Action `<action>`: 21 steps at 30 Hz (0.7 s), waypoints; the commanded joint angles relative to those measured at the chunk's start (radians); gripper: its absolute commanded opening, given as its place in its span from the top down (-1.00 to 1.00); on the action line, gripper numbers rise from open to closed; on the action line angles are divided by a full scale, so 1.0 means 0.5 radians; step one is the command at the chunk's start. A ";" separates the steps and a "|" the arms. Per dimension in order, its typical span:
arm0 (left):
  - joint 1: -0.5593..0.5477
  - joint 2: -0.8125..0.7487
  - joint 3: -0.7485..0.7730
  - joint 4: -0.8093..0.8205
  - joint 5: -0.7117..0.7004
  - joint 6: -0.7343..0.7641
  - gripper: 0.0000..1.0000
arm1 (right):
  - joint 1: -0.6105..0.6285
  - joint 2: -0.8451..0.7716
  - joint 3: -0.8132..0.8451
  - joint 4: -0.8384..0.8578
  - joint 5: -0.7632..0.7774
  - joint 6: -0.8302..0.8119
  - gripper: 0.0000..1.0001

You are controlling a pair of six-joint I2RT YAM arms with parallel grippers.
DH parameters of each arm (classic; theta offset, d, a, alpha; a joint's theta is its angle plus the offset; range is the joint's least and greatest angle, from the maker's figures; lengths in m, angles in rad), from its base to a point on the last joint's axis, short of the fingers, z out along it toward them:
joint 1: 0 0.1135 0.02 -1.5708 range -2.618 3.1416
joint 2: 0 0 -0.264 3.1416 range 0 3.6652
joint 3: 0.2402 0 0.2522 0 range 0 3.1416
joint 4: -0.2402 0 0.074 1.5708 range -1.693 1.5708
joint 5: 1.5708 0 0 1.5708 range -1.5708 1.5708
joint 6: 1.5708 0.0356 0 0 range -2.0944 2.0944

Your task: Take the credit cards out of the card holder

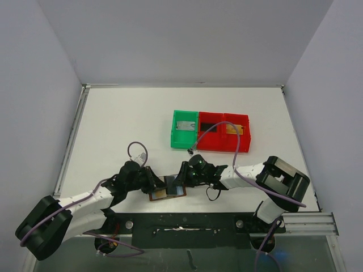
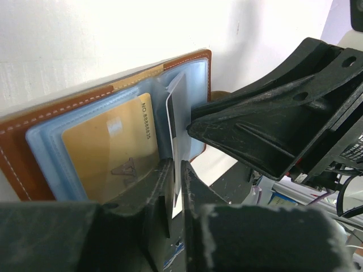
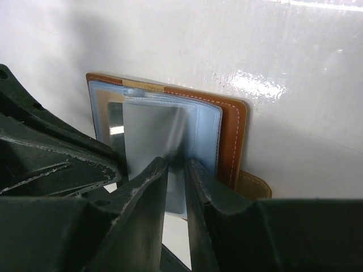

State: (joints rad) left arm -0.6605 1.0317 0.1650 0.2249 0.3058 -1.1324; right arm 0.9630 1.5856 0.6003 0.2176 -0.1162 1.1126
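The card holder lies open by the middle of the surface's near edge. The left hand and right hand each pinch one clear page. The golden card sits inside. Next, I think, a hand must slide it out.

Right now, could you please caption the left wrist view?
Left gripper pinching a clear sleeve of the brown leather card holder; golden-orange card inside.

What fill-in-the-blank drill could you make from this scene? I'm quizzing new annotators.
The brown card holder lies ___ on the table. Its sleeved card is ___. The tray holding the pale grey card is ___.
Missing: open; golden-orange; green.
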 commanded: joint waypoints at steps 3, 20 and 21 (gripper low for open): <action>0.007 0.040 0.040 0.121 0.089 0.029 1.00 | 0.012 0.102 -0.013 -0.209 0.032 -0.058 0.56; 0.074 -0.252 0.082 -0.353 0.021 0.149 1.00 | 0.020 -0.212 0.084 -0.365 0.093 -0.175 0.43; 0.073 -0.244 0.088 -0.351 0.022 0.150 1.00 | 0.021 -0.221 0.115 -0.367 0.069 -0.191 0.40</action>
State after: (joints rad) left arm -0.6296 0.9081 0.1680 0.0460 0.2970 -1.0855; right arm 0.9638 1.5276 0.6044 0.1238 -0.0990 1.0801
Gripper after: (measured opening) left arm 0.007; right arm 0.272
